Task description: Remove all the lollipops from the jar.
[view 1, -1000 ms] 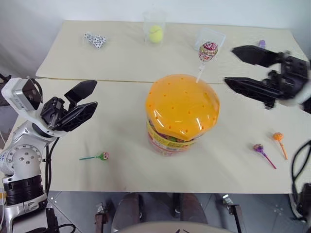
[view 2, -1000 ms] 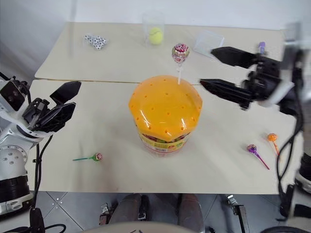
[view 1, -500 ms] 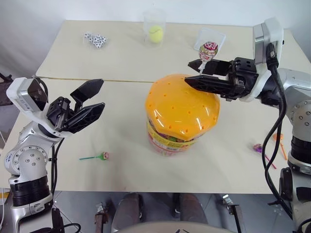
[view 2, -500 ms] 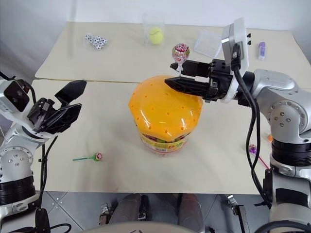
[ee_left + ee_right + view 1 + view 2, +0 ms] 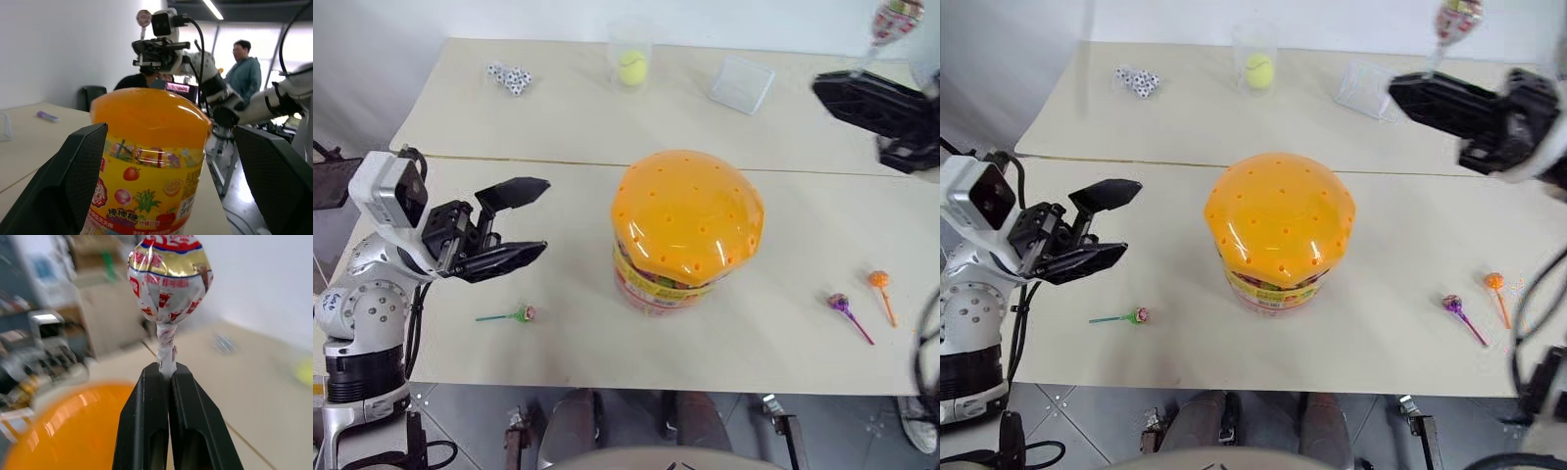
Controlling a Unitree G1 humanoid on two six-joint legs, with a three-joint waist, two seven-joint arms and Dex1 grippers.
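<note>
- Standing upright near the middle of the bench [image 5: 460, 117]: the jar [image 5: 683, 235], domed orange lid on, yellow label band showing beneath.
- Gripping a lollipop [image 5: 169, 276] by its white stick: right gripper [image 5: 166, 374], fingers [image 5: 195, 431] pressed shut together on the stick, wrapped candy head pointing up above the fingertips.
- Hanging at the far right, above the bench and well apart from the jar, in the left eye view: right gripper with that red-and-white lollipop.
- Hovering to the left of the jar, apart from it: left gripper [image 5: 524, 220], fingers [image 5: 514, 192] spread wide, holding nothing, pointing right toward the jar.
- Lying on the bench at near left: 1 lollipop with a green stick [image 5: 509, 315].
- Lying on the bench at near right, close to each other: 1 purple lollipop [image 5: 847, 315] and 1 orange lollipop [image 5: 880, 292].
- Sitting at the far edge: a yellow tennis ball [image 5: 630, 68] inside a clear cup [image 5: 628, 47], a clear box [image 5: 741, 84] to its right, a cluster of dice [image 5: 509, 78] to its left.
- Standing in the background of the left wrist view: a person [image 5: 243, 73].
</note>
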